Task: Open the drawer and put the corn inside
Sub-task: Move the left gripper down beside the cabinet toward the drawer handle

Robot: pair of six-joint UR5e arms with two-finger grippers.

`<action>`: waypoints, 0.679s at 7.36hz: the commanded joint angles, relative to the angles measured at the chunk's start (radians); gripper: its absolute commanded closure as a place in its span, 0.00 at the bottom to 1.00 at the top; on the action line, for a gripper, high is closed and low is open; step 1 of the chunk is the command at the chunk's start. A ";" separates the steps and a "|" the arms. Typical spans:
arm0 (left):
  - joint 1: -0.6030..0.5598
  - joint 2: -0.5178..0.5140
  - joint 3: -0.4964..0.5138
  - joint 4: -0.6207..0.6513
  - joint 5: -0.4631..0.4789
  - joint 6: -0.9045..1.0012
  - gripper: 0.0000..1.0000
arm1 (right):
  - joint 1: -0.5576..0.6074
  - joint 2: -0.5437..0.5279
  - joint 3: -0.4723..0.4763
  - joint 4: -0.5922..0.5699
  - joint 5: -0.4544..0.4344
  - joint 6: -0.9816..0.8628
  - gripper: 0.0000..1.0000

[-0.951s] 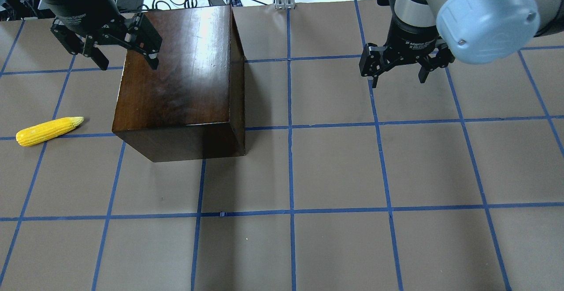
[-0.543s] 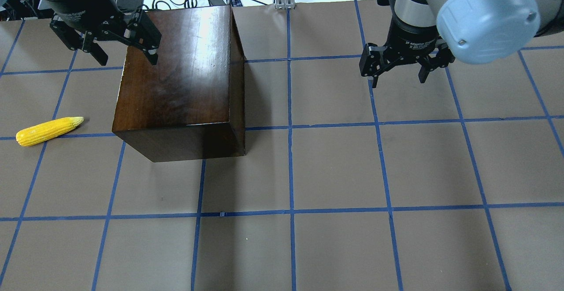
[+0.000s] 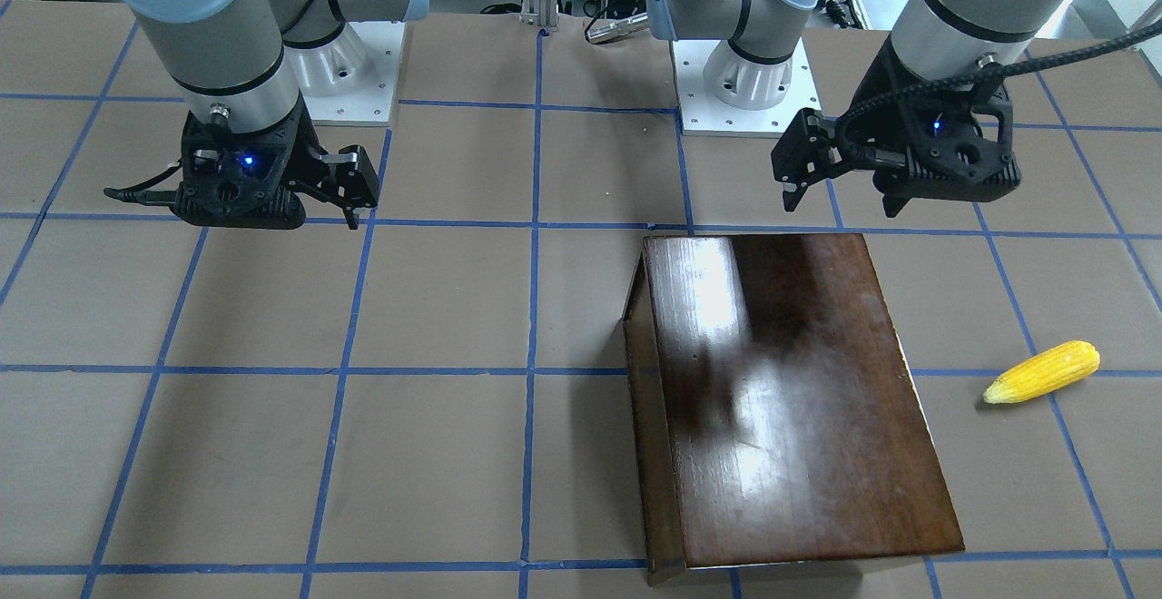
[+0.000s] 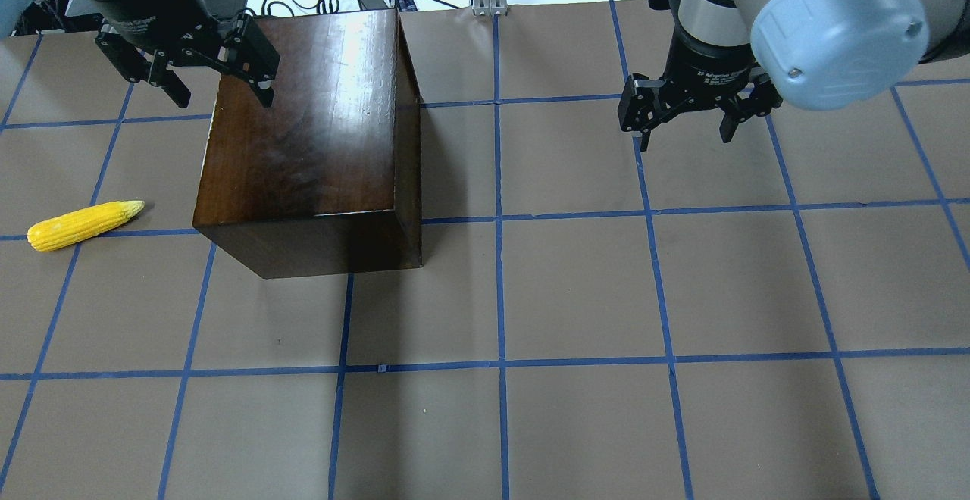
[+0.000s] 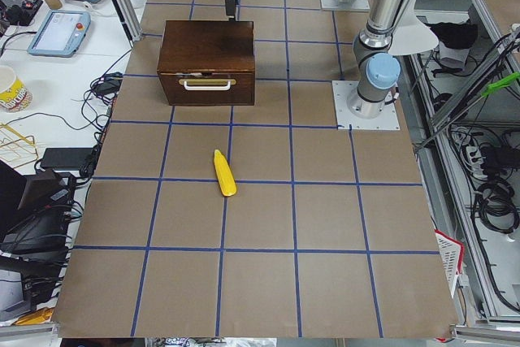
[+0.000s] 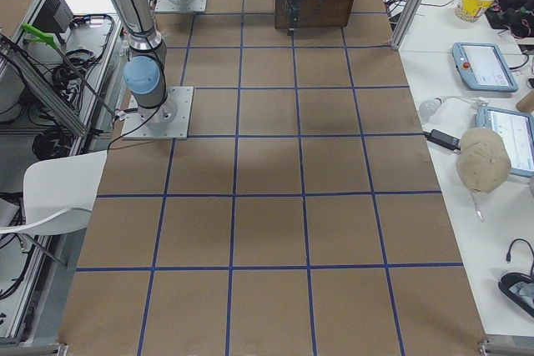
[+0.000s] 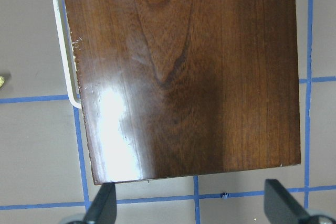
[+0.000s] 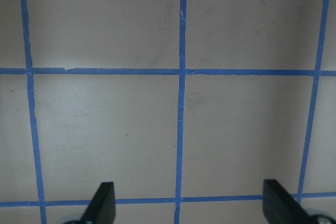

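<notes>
The drawer (image 5: 207,91) sits closed in the box (image 4: 303,144), and the corn (image 4: 85,225) lies on the table off the box's handle side. The left gripper (image 4: 221,95) hovers over the box's robot-side edge and the right gripper (image 4: 686,132) hangs well away from the box, both spread wide and holding nothing. A pull on the handle may drag the whole box, or the drawer may shove the corn.

I am making out only one word: white print on the black collar (image 4: 720,76) just above the right gripper (image 4: 685,139) is reading "Adaptive" (the letters around it are blurring out). Similar print on the ring (image 4: 135,28) above the left gripper (image 4: 222,100) is showing too small to read.
</notes>
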 commanded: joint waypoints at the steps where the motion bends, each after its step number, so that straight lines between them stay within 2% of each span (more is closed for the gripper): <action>1: 0.029 -0.026 0.008 0.003 0.000 0.021 0.00 | 0.000 0.001 0.000 0.000 0.000 0.000 0.00; 5: 0.234 -0.069 0.010 0.014 -0.034 0.187 0.00 | 0.000 0.000 0.000 0.000 0.000 0.000 0.00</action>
